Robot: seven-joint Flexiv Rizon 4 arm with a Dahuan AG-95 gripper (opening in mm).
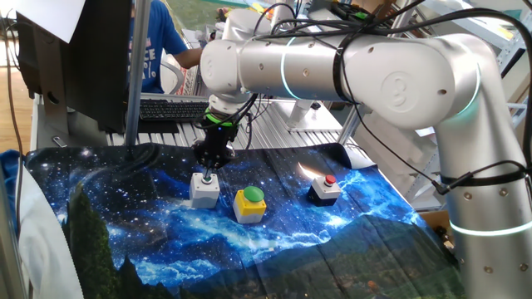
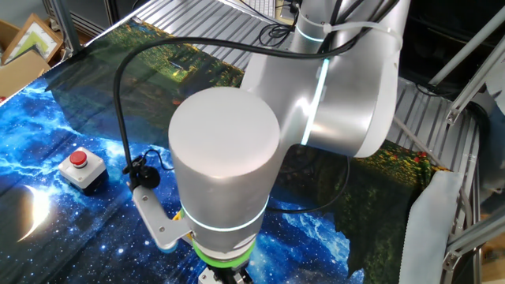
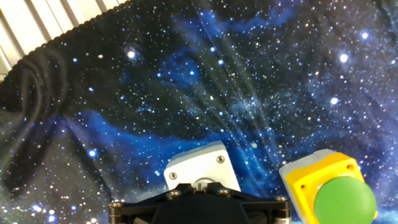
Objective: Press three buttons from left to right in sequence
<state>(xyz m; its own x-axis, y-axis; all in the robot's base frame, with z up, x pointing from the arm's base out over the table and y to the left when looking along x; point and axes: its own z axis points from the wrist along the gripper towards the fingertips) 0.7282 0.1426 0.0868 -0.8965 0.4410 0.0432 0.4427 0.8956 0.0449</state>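
Jaws pressed together, gripper [image 1: 207, 169] tip-down on the grey box [image 1: 204, 190] button; yellow box [image 1: 249, 206], glossy green dome; dark box [image 1: 325, 190], red cap; galaxy-print cloth [image 1: 150, 224].

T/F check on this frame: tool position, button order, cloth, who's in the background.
1. The tool is down over the grey box button. True.
2. The yellow box button has a red cap. False: its dome is green; the red cap is on the dark box button.
3. In the fixed view from the front, the yellow box sits between the grey and dark boxes. True.
4. The buttons stand on bare metal. False: they stand on a galaxy-print cloth.
5. A keyboard lies behind the table. True.
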